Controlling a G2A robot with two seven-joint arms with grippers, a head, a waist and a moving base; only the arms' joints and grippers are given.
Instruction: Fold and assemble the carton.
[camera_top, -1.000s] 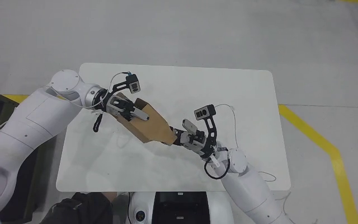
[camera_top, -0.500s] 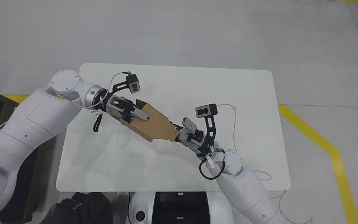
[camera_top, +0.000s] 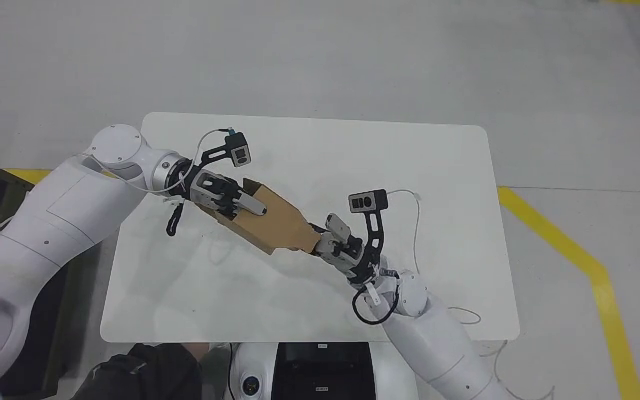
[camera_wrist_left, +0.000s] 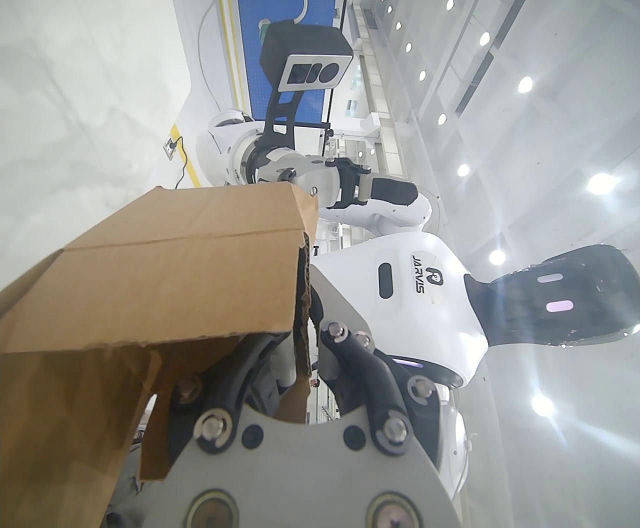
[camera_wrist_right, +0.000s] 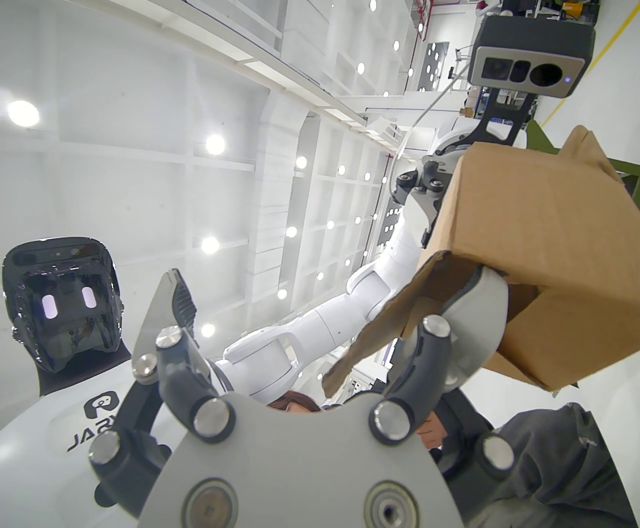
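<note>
Over the table (camera_top: 430, 170), slantwise between 2 arms: a brown corrugated carton (camera_top: 270, 222). Gripped at one end by the left tool (camera_top: 245, 203), apparently closed onto a wall, with 1 finger lying along the outer panel. Met at the opposite, open end by the right tool (camera_wrist_right: 325, 290), spread wide: 1 finger inside the mouth, the other well clear outside, a loose flap between them, nothing pinched. Likely to handle light and stiff across the panels, springy at the creases, easy to crush or tear at raw edges. Best to take hold at a panel edge close to a fold line, not mid-flap. Inside the mouth, as far as visible, only that 1 finger. Not yet folded shut at this end.
</note>
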